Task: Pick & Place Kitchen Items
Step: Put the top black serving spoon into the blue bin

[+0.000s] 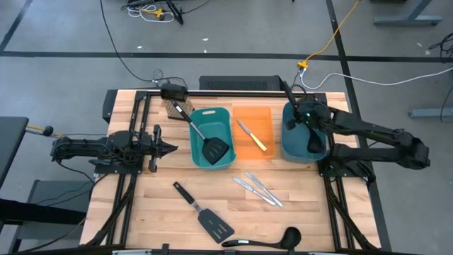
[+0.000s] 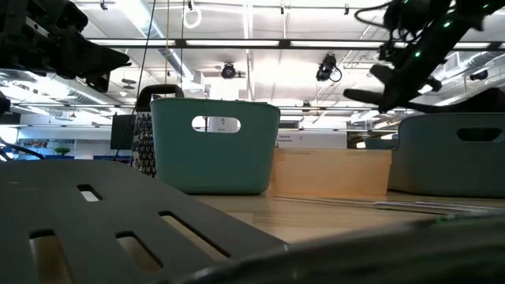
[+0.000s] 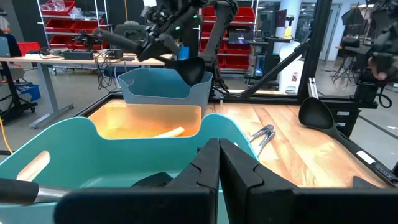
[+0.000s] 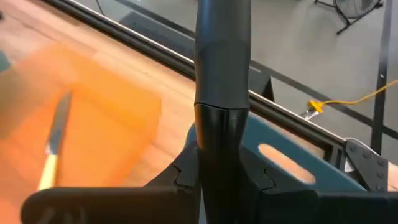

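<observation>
**Q:** Overhead first. What is on the bench?

**A:** Wooden table (image 1: 141, 205) on a grey floor with cables. Three bins in a row at the back: a teal bin (image 1: 212, 137) on the left, an orange bin (image 1: 253, 132) in the middle, a darker teal bin (image 1: 303, 134) on the right. A steel-handled spatula (image 1: 202, 134) lies in the left bin with its handle out over the back rim. The yellow-handled knife (image 1: 252, 134) lies in the orange bin. On the bare wood: two silver knives (image 1: 257, 189) side by side, a black spatula (image 1: 204, 211), and a ladle (image 1: 265, 241) at the front edge. My right gripper (image 1: 306, 117) is over the right bin, clamped on a second ladle (image 1: 313, 139) whose bowl hangs above that bin. My left gripper (image 1: 170, 149) waits just left of the left bin, fingers together, holding nothing.

**Q:** Table-height view?

**A:** Ceiling lights behind. Left bin (image 2: 215, 146), orange bin (image 2: 331, 172) and right bin (image 2: 450, 154) in a line; my right arm is above the right bin. The spatula blade (image 2: 118, 229) fills the foreground.

**Q:** Left wrist?

**A:** Shelving with red boxes at the back. My closed fingers (image 3: 217, 168) point across the bins; the held ladle's bowl (image 3: 193, 68) hangs above the far bin, clear of its rim.

**Q:** Right wrist?

**A:** Fingers (image 4: 180, 171) pressed on the ladle handle (image 4: 222, 93), which stands straight up. Orange bin with knife (image 4: 55, 149) to one side, blurred.
</observation>
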